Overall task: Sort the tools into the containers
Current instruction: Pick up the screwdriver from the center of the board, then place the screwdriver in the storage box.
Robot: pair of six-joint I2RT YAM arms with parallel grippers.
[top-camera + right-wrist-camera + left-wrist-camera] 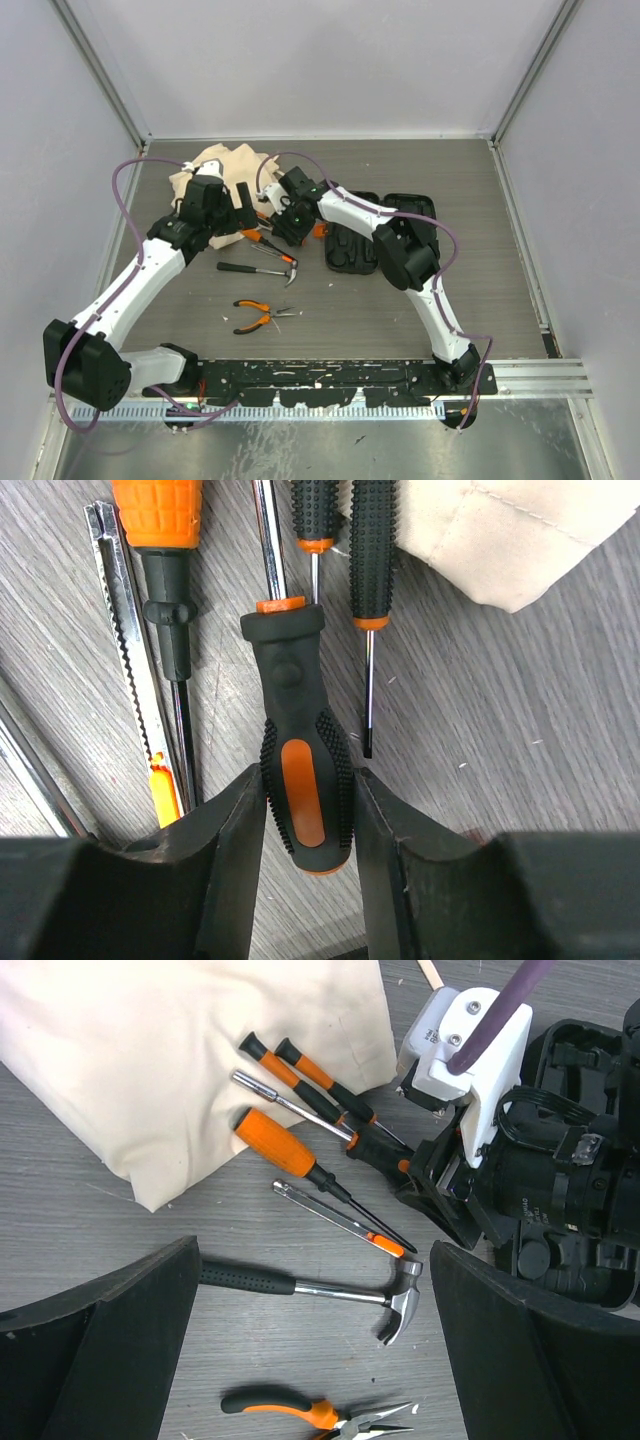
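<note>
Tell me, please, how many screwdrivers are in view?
4: two slim ones partly on the cloth bag, an orange-handled one at its edge, a black-handled one in the right tool. Others may be hidden.

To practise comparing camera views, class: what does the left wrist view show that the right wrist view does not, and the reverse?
Left wrist only: the pliers and the black case. Right wrist only: the right hand gripping the black-and-orange screwdriver handle from both sides. Both: the row of screwdrivers and a corner of the beige bag.
</note>
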